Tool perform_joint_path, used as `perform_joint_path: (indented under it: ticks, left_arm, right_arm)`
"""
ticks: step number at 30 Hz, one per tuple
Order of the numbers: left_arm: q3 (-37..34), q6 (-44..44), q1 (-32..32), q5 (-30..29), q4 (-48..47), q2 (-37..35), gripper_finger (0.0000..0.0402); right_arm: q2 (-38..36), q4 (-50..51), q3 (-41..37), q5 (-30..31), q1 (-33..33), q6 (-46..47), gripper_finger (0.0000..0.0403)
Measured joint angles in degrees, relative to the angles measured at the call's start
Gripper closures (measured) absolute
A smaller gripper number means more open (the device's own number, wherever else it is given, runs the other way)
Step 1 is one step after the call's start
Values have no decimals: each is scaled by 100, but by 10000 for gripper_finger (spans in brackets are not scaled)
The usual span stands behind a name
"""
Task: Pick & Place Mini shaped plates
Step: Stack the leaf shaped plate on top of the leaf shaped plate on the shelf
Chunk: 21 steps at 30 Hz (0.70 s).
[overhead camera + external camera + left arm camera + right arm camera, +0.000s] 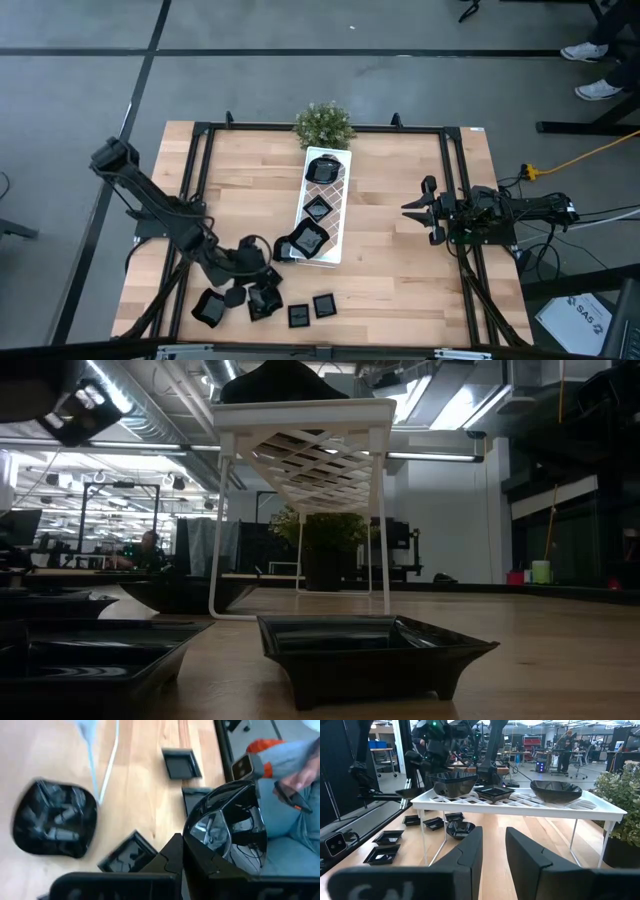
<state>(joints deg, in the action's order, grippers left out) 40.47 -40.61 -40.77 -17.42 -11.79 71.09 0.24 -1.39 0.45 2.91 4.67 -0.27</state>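
My left gripper (272,256) is at the near left of the table, beside the white lattice tray's (338,215) near end, and is shut on one glossy black mini plate (225,817). Three plates lie on the tray: one at the far end (323,168), one in the middle (318,208), one at the near end (308,240). Several more rest flat on the table near the near edge (210,306) (298,316) (324,304); another (54,817) lies by the tray's legs. My right gripper (418,210) waits open to the tray's right. My left gripper holds the rounded black plate at its rim (192,832). One finger (172,857) lies against the plate's outer side; the other finger lies at its inner side. The fingers point toward the table's right. The plate is tilted on edge and lifted clear of the table.
A small green potted plant (323,123) stands at the tray's far end. Black frame rails (455,180) run along the table's sides. The tray stands on thin white legs (222,530). A person in a blue sleeve (295,765) is beyond the near edge. Bare wood (385,270) lies right of the tray.
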Motion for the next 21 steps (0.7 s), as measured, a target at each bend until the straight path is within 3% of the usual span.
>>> perform_joint_path:
  ticks: [13, 21]
  left_arm:
    - [0, 826, 0, -1088, 25, -544, 400]
    - [0, 1785, 195, -1658, 484, -975, 399]
  right_arm:
    - [-1, -2, 0, -2, 0, 0, 318]
    - [-1, -1, 0, -1, 2, 0, 318]
